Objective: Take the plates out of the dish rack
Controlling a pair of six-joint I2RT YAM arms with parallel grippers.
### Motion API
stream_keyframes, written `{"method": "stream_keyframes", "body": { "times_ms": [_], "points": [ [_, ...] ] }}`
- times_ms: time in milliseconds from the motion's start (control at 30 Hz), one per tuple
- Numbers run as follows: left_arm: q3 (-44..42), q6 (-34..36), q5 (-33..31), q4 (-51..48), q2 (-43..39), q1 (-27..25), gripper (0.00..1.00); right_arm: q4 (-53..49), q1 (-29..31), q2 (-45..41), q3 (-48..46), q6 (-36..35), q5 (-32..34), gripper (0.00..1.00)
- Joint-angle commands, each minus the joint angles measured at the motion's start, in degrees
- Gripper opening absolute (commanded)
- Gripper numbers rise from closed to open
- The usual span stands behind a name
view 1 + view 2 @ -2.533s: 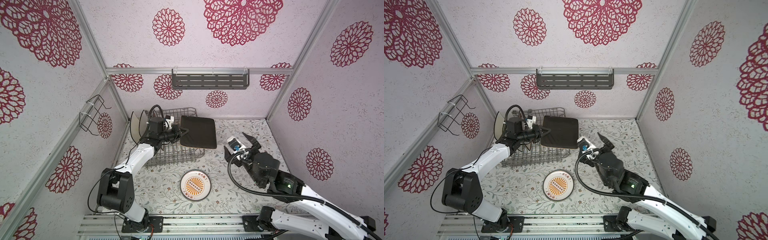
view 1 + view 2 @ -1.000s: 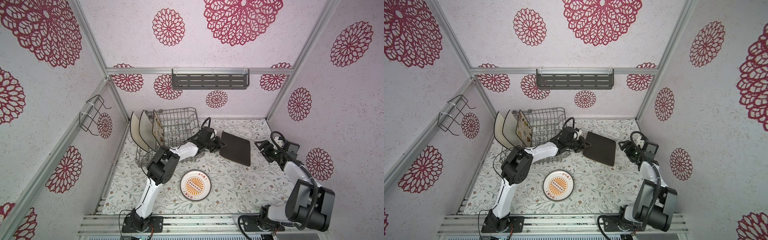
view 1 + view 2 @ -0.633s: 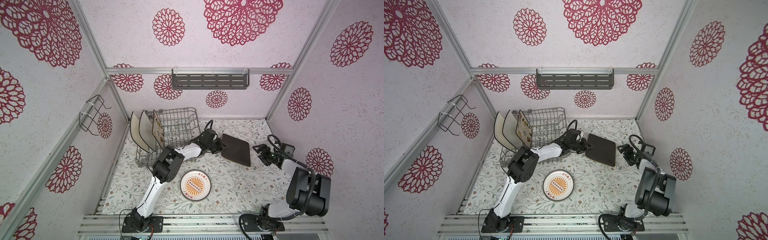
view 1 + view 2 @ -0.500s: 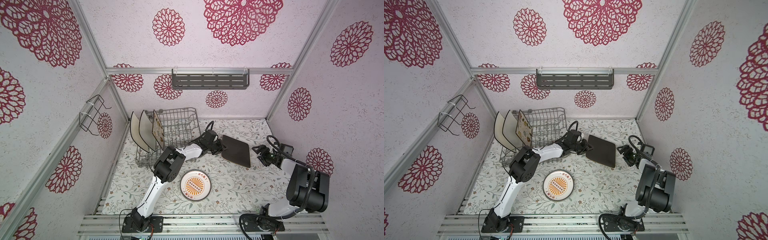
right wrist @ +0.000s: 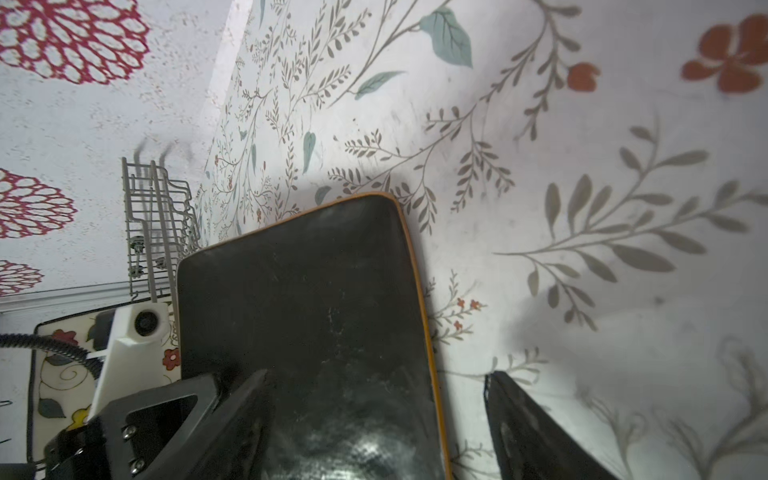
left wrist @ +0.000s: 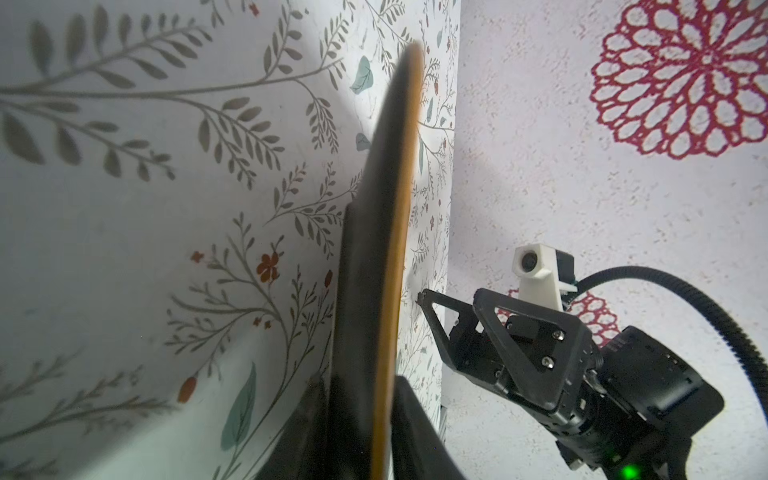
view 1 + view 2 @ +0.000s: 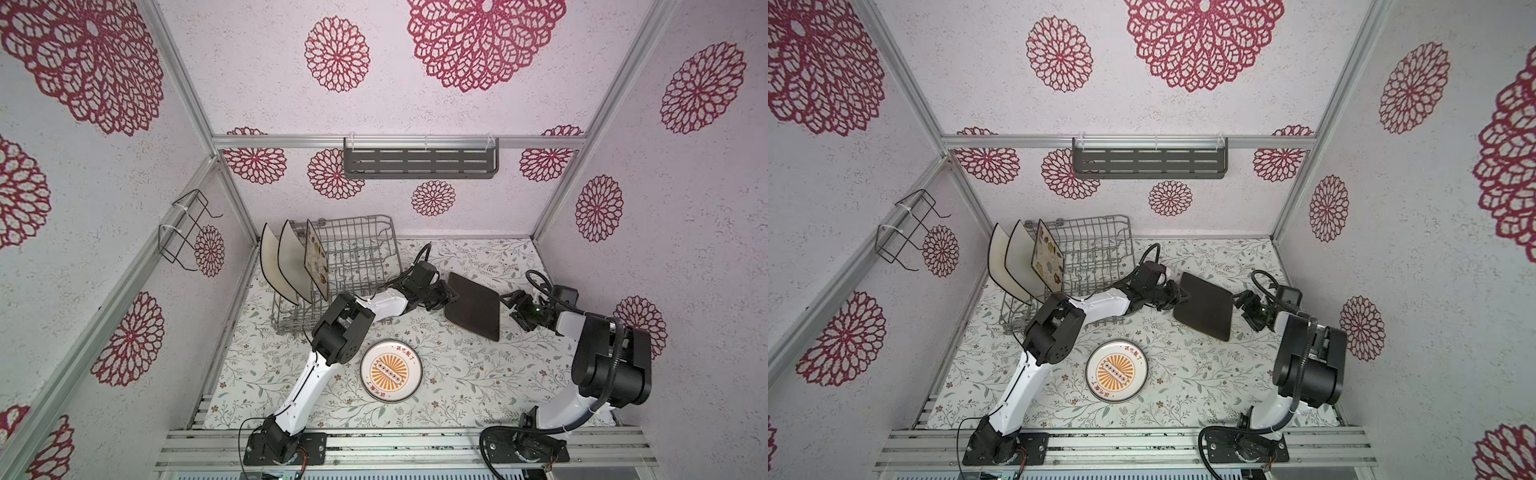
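Though dark brown plate (image 7: 473,307) blocks view | left fingers (image 6: 415,440) flank it, grip unclear | right fingers (image 5: 536,440) spread, empty

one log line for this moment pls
dark brown plate: out of dish rack, between both tools | left tool: astride one edge, grip unclear | right tool: open, at opposite edge | dish rack: three plates inside

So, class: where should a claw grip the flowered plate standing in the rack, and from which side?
Probably its top rim, from above: the flowered plate stands on edge in the dish rack, with a white plate close beside it.
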Motion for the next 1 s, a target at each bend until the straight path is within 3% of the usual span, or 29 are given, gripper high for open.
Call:
{"method": "stream_keyframes", "body": {
  "times_ms": [0,600,967],
  "points": [
    [1.75,1.51,-0.13,0.13,-1.05,-1.20,0.30,-2.29,1.49,0.84,3.12,-3.86,2.76,0.82],
    [1.95,5.91,-3.40,-8.91,-1.17,-2.53,0.38,-7.15,6.04,5.78,7.17,-8.49,9.13,0.80],
    [3.19,9.69,-6.15,-16.22,-0.64,-3.18,0.42,-8.40,7.74,7.72,8.74,-9.92,9.58,0.75]
  ]
}}
